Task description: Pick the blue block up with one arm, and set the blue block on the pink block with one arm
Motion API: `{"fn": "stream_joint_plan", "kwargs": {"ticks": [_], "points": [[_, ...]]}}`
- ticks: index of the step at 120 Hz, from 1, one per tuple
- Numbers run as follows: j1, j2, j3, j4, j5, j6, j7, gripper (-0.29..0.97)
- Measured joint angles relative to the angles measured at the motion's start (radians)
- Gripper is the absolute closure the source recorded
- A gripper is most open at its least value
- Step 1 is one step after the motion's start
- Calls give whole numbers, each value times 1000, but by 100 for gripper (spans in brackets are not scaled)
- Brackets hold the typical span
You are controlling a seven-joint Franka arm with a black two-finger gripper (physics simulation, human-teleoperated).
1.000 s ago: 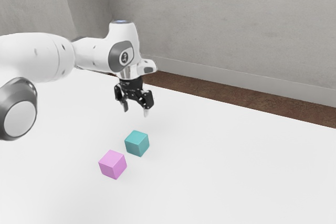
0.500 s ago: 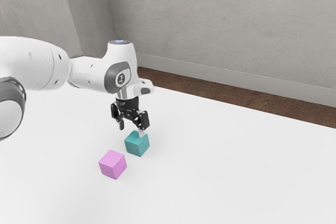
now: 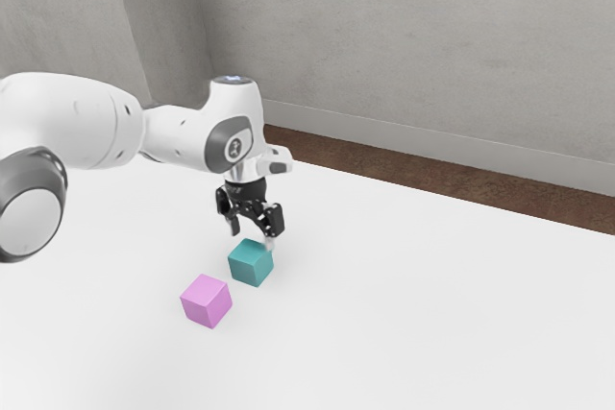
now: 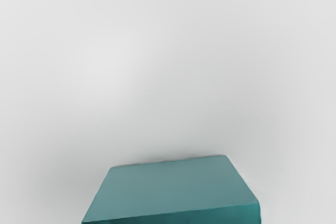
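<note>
Exterior view, left of frame: the arm (image 3: 86,132) runs off the edge, and its grey joint cap (image 3: 29,201) is cut partway. Center of frame: the gripper (image 3: 254,238) tips sit at the far top edge of the blue block (image 3: 248,264), contact too small to tell. Wrist view: the blue block (image 4: 173,187) is cut by the frame edge, with 2 faces showing.

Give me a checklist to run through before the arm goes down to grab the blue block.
1. The gripper is open: ok.
2. It sits right over the blue block: ok.
3. Fingers lowered along the block's sides: not ok, the tips are near its top.
4. Fingers square to the block's faces: cannot tell.
5. Top of the pink block is free: ok.
6. The two blocks stand apart: ok.
</note>
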Motion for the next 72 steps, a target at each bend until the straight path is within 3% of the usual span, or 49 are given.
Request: {"fn": "stream_joint_plan", "kwargs": {"ticks": [72], "points": [[-5, 24, -7, -36, -1, 13, 7, 2]]}}
